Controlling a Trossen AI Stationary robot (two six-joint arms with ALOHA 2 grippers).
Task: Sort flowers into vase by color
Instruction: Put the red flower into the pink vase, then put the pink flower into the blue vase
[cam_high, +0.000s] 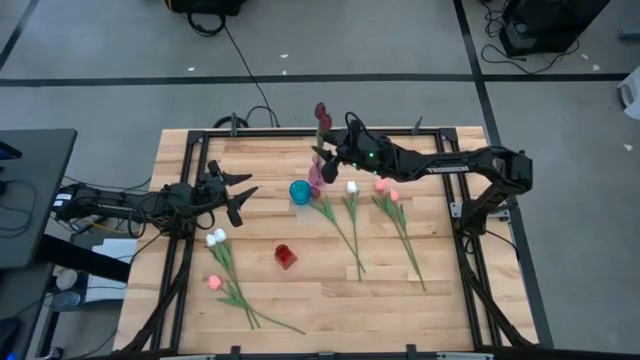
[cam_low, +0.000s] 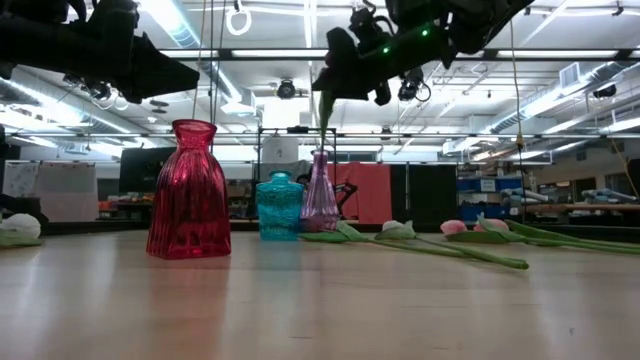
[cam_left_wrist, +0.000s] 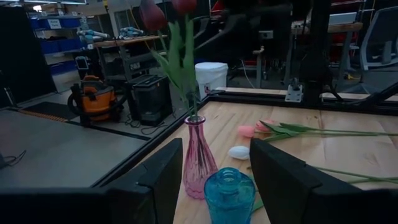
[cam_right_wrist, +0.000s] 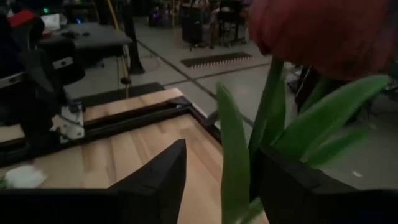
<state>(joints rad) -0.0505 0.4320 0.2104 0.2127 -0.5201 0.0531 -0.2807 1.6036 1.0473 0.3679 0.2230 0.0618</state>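
A pink glass vase (cam_high: 315, 181) (cam_left_wrist: 199, 158) stands near the table's far edge with two maroon tulips (cam_high: 322, 115) (cam_left_wrist: 153, 15) upright in it, their stems in its neck. My right gripper (cam_high: 326, 160) (cam_right_wrist: 222, 149) is high above the vase and open, with one tulip's stem and leaf (cam_right_wrist: 233, 180) between its fingers and the maroon head (cam_right_wrist: 317, 31) just beyond them. My left gripper (cam_high: 243, 197) (cam_left_wrist: 216, 144) is open, level, left of the blue vase (cam_high: 300, 192). White and pink tulips (cam_high: 352, 187) (cam_high: 385, 186) lie flat on the table. My right gripper stands level from the table's right around the upper stem of a maroon tulip. A green leaf (cam_right_wrist: 267, 124) lies close against one finger (cam_right_wrist: 292, 186). I cannot tell whether it touches. The tulip stays upright with its stem in the pink vase.
A red vase (cam_high: 286, 256) (cam_low: 190, 190) stands near the table's middle. Two white tulips (cam_high: 215, 238) and a pink one (cam_high: 214, 283) lie toward the near left, stems running to the near edge. Long stems (cam_high: 405, 240) cover the table right of centre.
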